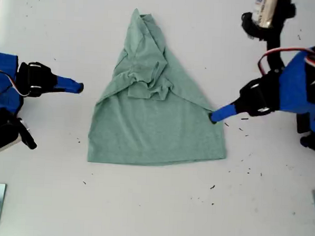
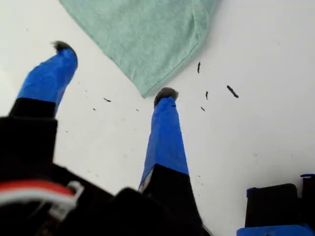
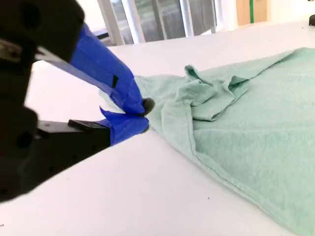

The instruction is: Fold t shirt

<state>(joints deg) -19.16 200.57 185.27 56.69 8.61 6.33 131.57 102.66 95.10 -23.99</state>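
one t shirt [image 1: 157,123], the only cloth, on one white table [image 1: 142,212]. two arms, one at the exterior view's left and one at its right. that makes two grippers, my first gripper [image 1: 214,117] and my second gripper [image 1: 79,86], each with two blue-taped fingers. many black specks [image 1: 213,187] lie on the near right of the table, too small to count exactly.

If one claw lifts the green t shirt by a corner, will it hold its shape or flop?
The t shirt will probably flop: it is thin cloth, already rumpled into loose folds near its collar end. It looks light, so one corner should lift easily while the rest drags across the white table. The layers will likely slide apart.
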